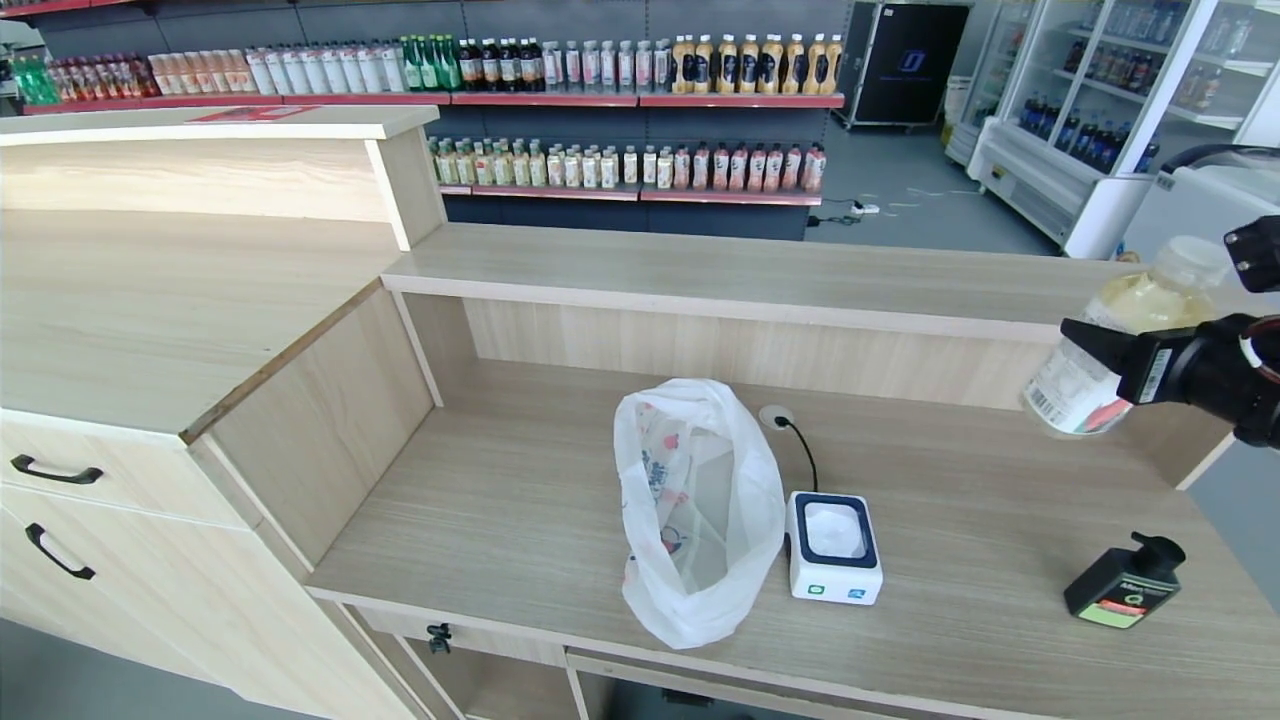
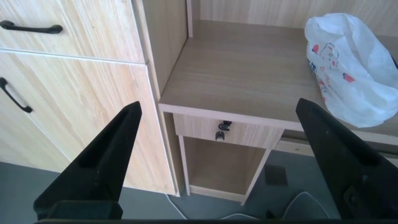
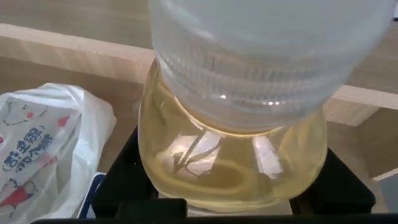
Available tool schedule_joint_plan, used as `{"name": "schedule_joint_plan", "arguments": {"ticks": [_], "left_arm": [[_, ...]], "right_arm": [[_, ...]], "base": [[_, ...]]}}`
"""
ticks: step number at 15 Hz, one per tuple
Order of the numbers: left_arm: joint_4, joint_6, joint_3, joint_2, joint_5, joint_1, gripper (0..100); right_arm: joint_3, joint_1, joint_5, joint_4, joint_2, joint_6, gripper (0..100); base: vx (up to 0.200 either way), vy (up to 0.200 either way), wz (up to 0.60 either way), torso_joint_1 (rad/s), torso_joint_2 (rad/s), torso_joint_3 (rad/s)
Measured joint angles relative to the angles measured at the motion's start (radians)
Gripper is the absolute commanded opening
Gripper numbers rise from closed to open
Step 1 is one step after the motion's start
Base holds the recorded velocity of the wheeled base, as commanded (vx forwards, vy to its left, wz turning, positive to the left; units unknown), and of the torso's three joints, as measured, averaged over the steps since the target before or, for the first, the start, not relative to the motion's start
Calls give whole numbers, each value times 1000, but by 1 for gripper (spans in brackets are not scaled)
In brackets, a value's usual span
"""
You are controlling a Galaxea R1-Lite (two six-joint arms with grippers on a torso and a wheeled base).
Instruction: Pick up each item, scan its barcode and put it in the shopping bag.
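**A:** What is found nearest?

**B:** The left gripper [image 2: 217,155] is held high, off the front left corner of the counter [image 1: 500,520]. Its jaws are spread wide and nothing is held. A black pump bottle [image 1: 1122,585] is seen near the counter's front right edge, not yet picked up.

**A:** And further in?

**B:** The barcode scanner [image 1: 834,547] is set mid-counter with its window facing up. The white shopping bag [image 1: 695,510] is placed just beside it, with its mouth left open.

**A:** Where is the item in hand?

**B:** A bottle of pale yellow drink [image 1: 1130,320] is clamped, tilted, in the right gripper [image 1: 1100,350]. It is raised over the counter's right end, well apart from the scanner.

**A:** Which step is judged to be in hand?

**B:** The carry to the shopping bag. The bottle has to be brought across and let go over the open bag. Bagging is under way.
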Motion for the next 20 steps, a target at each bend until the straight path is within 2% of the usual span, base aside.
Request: {"name": "schedule_joint_plan", "arguments": {"ticks": [2, 3, 4, 7, 11, 15, 18, 20], "left_arm": [[0, 0, 0, 0, 0, 0, 100], [0, 0, 0, 0, 0, 0, 100], [0, 0, 0, 0, 0, 0, 100], [0, 0, 0, 0, 0, 0, 100], [0, 0, 0, 0, 0, 0, 100], [0, 0, 0, 0, 0, -1, 100], [0, 0, 0, 0, 0, 0, 100], [1, 0, 0, 0, 0, 0, 100]], "right_arm": [[20, 92, -254, -59, 31, -51, 0], [27, 137, -343, -77, 47, -96, 0], [36, 177, -381, -94, 62, -129, 0], [59, 234, -398, -112, 89, -154, 0], [78, 248, -401, -115, 99, -225, 0], [80, 287, -399, -230, 136, -242, 0], [64, 353, -392, -305, 190, -292, 0], [55, 391, -373, -325, 222, -287, 0]], "base": [[0, 0, 0, 0, 0, 0], [0, 0, 0, 0, 0, 0], [0, 0, 0, 0, 0, 0], [0, 0, 0, 0, 0, 0], [0, 0, 0, 0, 0, 0], [0, 0, 600, 1, 2, 2], [0, 0, 600, 4, 4, 4], [0, 0, 0, 0, 0, 0]]}}
